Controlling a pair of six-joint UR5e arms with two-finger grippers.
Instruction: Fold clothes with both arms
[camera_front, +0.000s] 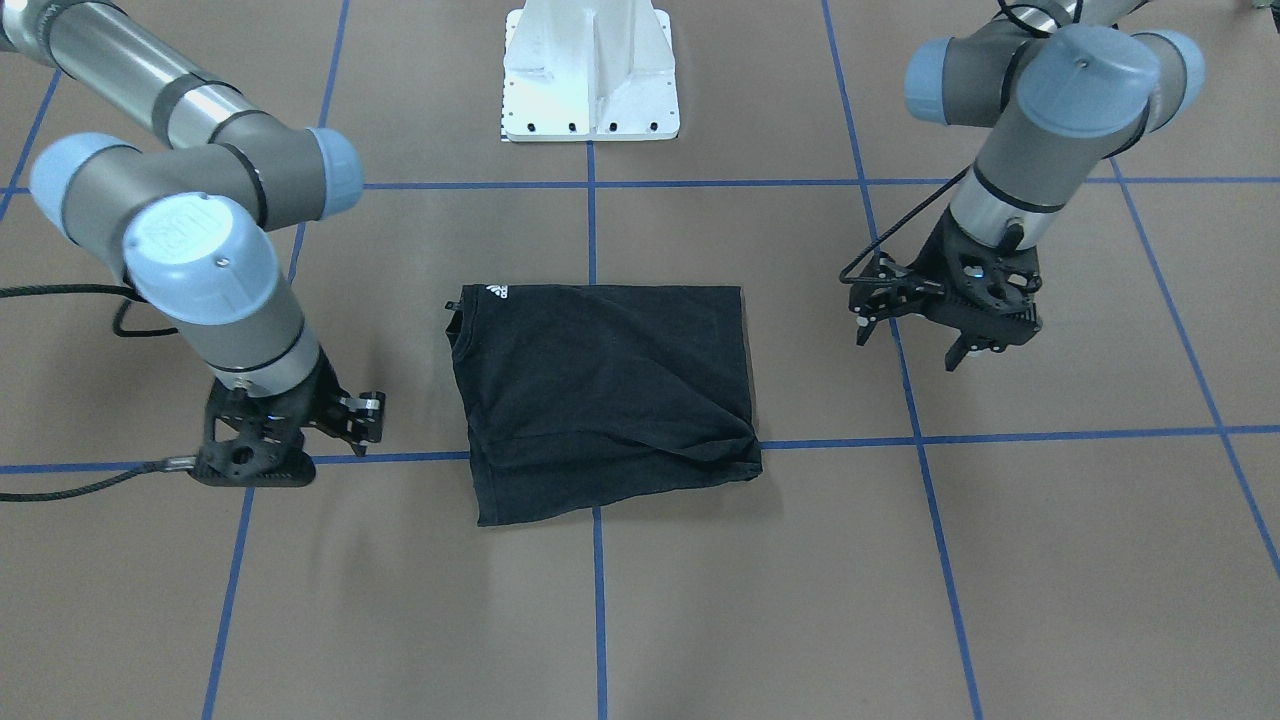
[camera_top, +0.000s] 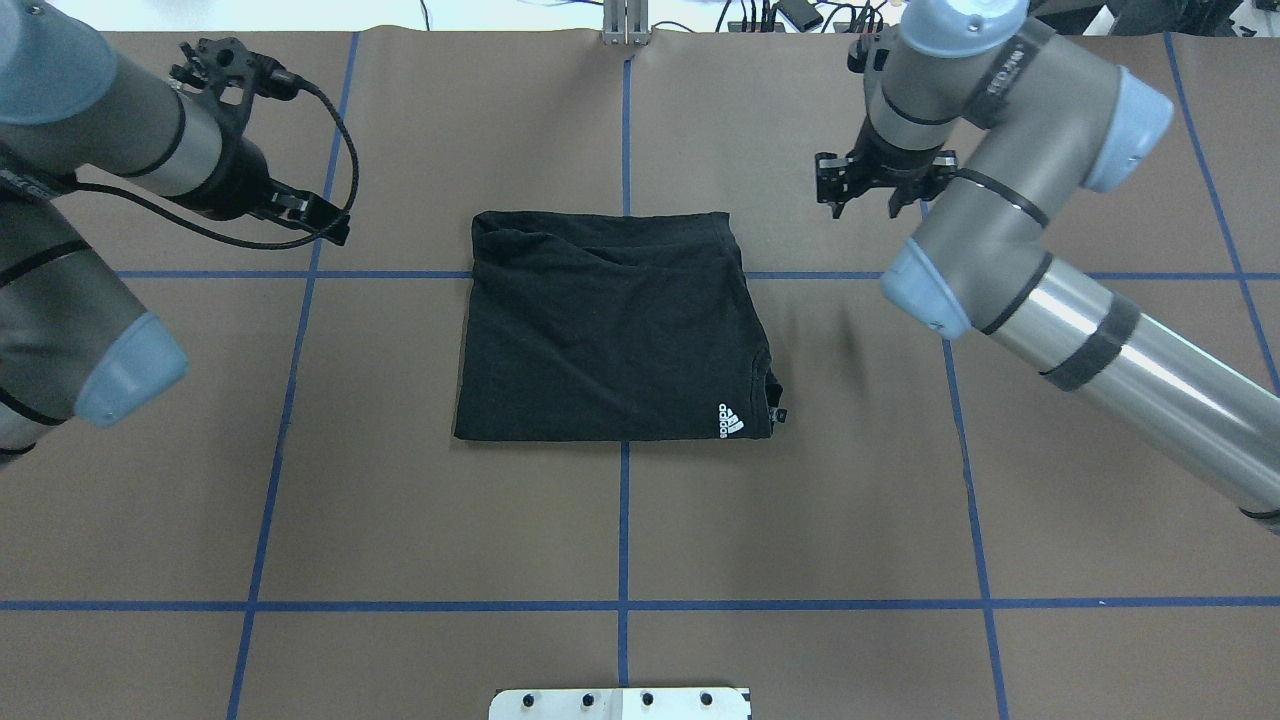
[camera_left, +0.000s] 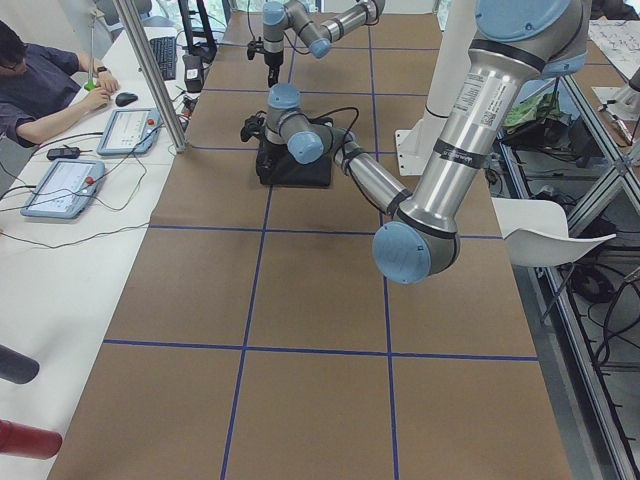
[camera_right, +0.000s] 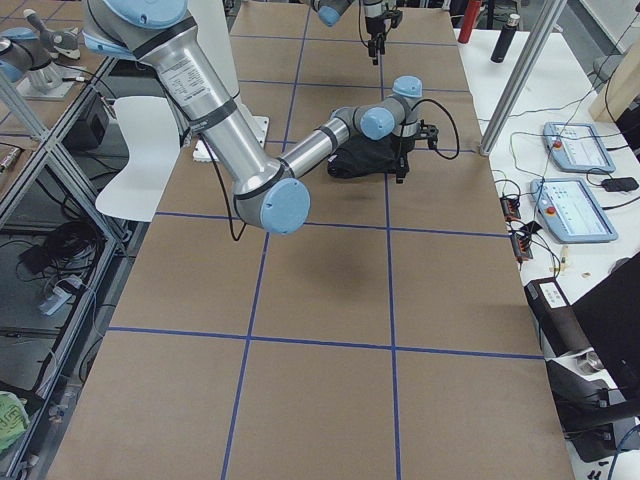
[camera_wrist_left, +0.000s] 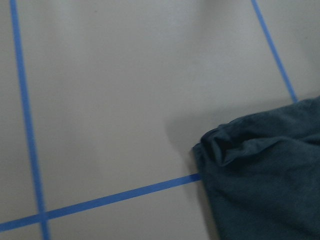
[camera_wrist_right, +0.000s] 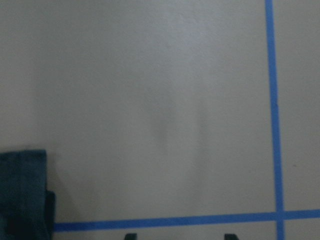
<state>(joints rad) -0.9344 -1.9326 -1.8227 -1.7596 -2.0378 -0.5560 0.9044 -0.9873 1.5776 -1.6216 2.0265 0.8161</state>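
Now, folded t-shirt (camera_top: 610, 330) between left gripper (camera_front: 908, 348) and right gripper (camera_top: 863, 208), jaws apart.

Grey-and-silver jointed arms (camera_front: 230, 150) with light blue joint caps (camera_front: 200, 255), black cables (camera_front: 60, 291) and black fingers (camera_front: 958, 353), on a white pedestal (camera_front: 590, 70)

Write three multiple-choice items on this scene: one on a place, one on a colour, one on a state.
1. In the overhead view, the white logo on the folded black t-shirt sits at: A its lower right corner; B its middle; C its upper left corner.
2. The tape lines on the table are: A red; B blue; C yellow.
3. The jaws of both arms are: A shut on the shirt; B one open, one gripping; C open, clear of the shirt.
Answers: A, the logo lies at that corner; B, every line is blue; C, the left arm and the right arm hold nothing, jaws apart.
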